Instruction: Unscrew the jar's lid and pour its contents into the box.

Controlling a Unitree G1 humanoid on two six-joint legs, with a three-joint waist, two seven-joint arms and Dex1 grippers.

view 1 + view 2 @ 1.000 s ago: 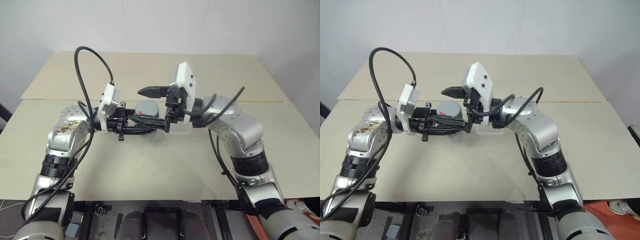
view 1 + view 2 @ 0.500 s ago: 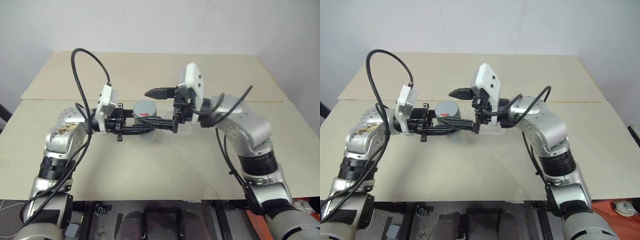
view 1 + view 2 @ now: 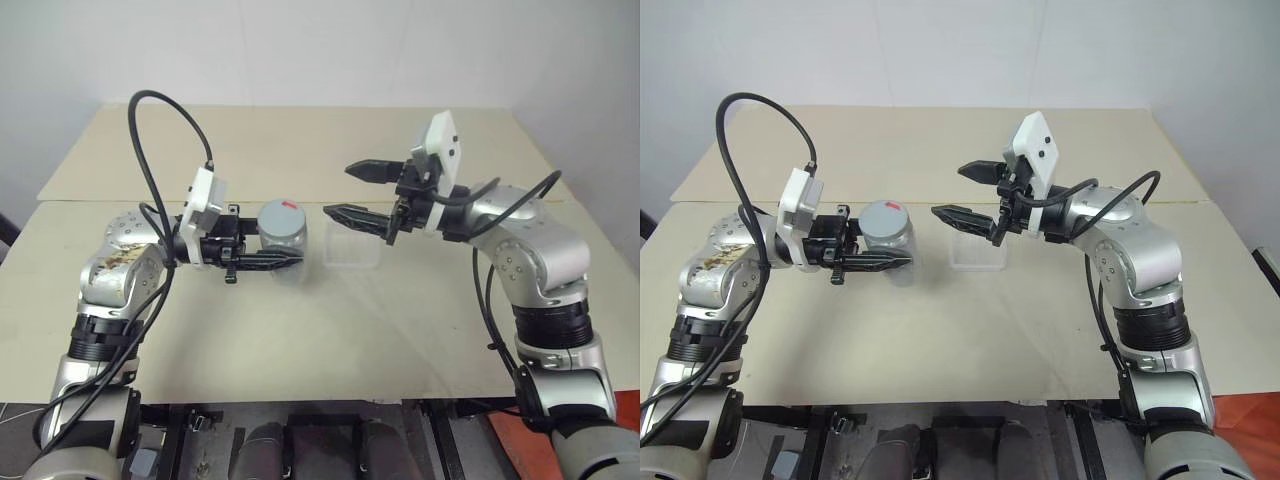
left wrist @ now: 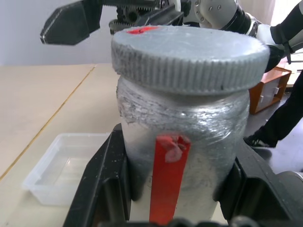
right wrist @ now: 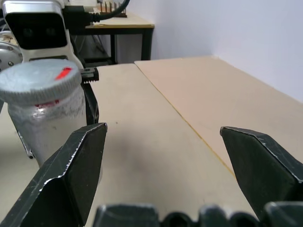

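Left hand (image 3: 270,261) pinches clear, see-through jar (image 3: 281,238), grey ribbed lid (image 3: 281,214) on. Right hand (image 3: 350,192) spread wide, above clear plastic box (image 3: 352,247) on beige surface (image 3: 330,320).

a beige table (image 3: 330,330) with a seam across it; the clear box (image 3: 352,243) rests on it.

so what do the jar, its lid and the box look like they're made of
Jar: looks like clear plastic or glass, its surface wrinkled and glinting, with a red stripe.
Lid: matte grey, probably plastic, judging by its ribbed edge.
Box: clear, whitish plastic; the table shows through its walls.
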